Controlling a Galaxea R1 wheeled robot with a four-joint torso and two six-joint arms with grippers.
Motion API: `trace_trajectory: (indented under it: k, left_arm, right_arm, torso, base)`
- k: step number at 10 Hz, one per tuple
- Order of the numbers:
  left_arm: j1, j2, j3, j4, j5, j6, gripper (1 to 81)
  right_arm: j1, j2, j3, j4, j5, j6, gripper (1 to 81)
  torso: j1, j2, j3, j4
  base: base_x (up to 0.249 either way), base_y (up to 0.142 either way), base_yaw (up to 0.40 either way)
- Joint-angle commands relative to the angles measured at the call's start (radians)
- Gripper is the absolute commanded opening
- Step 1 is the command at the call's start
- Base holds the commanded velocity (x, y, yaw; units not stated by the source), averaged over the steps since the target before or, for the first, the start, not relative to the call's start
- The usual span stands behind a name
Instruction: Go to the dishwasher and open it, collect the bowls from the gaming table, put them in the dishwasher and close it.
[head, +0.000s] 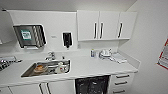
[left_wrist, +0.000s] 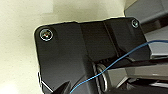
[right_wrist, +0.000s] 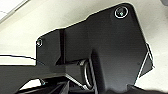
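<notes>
Dishwasher (head: 92, 85) sits open under the tabletop (head: 100, 67), dark racks facing us (right of the sink (head: 46, 68)). Either gripper's state: can't tell.

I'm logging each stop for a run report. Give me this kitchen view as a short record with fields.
place: kitchenette, white counter
dishwasher: under the counter, dark racked interior showing
sink: steel, set in the counter, holding crockery, one orange piece among it
wall cabinets: white, doors shut
drawers: white, beside the dishwasher
bottle: at the counter's back, near white crockery
</notes>
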Motion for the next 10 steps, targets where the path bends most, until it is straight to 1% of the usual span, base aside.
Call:
trace_trajectory:
  k: [1, 6, 10]
  left_arm:
    - [-0.043, -0.017, 0.003, -0.004, 0.046, 0.001, 81.1]
    - [-0.043, -0.019, 0.003, -0.004, 0.045, 0.001, 81.1]
    - [-0.043, -0.020, 0.003, -0.006, 0.031, -0.001, 81.1]
  right_arm:
    - [0.043, -0.008, -0.004, -0.002, -0.031, 0.000, 81.1]
    - [0.042, -0.005, -0.007, -0.001, -0.031, -0.003, 81.1]
    - [0.046, -0.005, -0.007, -0.001, -0.037, -0.003, 81.1]
  torso:
    - [0.000, 0.000, 0.000, 0.000]
    - [0.000, 0.000, 0.000, 0.000]
    - [0.000, 0.000, 0.000, 0.000]
  base:
    - [0.000, 0.000, 0.352]
    - [0.000, 0.000, 0.358]
    - [0.000, 0.000, 0.358]
